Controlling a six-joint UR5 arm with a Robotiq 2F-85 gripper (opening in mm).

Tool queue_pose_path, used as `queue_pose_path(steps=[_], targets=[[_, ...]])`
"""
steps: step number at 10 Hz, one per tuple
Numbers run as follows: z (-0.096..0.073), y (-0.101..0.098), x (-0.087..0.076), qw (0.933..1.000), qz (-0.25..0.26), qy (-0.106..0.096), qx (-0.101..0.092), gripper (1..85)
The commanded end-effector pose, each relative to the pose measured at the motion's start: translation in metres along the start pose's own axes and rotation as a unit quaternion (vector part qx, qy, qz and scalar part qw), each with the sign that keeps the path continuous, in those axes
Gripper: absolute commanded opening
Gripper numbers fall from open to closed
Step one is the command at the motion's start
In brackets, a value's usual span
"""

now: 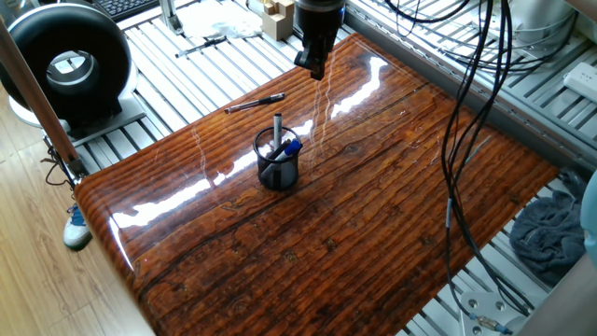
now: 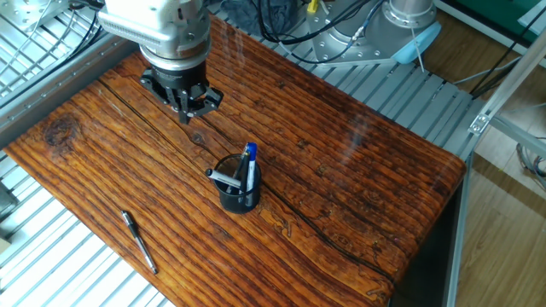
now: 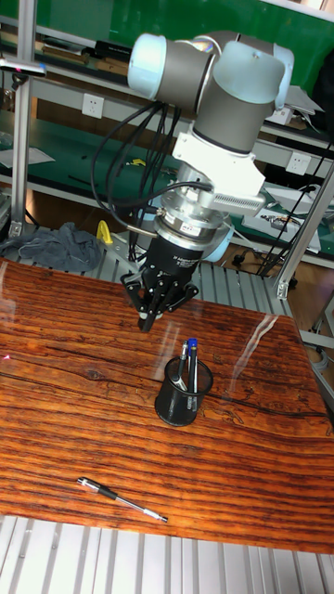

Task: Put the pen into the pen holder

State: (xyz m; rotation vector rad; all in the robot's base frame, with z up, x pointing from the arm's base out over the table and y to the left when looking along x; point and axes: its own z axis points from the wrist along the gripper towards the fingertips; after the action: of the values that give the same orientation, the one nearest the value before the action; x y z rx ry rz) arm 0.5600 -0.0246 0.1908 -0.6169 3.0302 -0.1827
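Observation:
The pen [image 1: 254, 103] [image 2: 139, 242] [image 3: 121, 498] is a slim dark stick lying flat on the wooden table, near its edge. The pen holder [image 1: 278, 161] [image 2: 238, 185] [image 3: 183, 380], a black mesh cup, stands upright mid-table. A thicker grey pen [image 1: 277, 131] and a blue-capped pen [image 2: 250, 156] are in it. My gripper [image 1: 315, 70] [image 2: 186, 111] [image 3: 147, 320] hangs above the table on the side of the cup away from the pen, pointing down. Its fingers are together with nothing between them.
Black cables [image 1: 466, 140] hang over the table's right side. A round black device [image 1: 70, 65] sits off the left end. A grey cloth [image 1: 550, 233] lies beyond the right corner. Slatted metal framing [image 2: 51, 256] surrounds the tabletop.

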Motion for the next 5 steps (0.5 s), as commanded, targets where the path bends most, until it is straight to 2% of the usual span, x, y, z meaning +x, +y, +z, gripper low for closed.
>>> queue_pose_path(steps=[1,5], targets=[[0.0004,-0.0028,-0.0047,0.9995,-0.029,-0.016,0.001,1.3],[0.0001,-0.0035,-0.0063,0.9992,-0.036,-0.019,0.002,1.3]])
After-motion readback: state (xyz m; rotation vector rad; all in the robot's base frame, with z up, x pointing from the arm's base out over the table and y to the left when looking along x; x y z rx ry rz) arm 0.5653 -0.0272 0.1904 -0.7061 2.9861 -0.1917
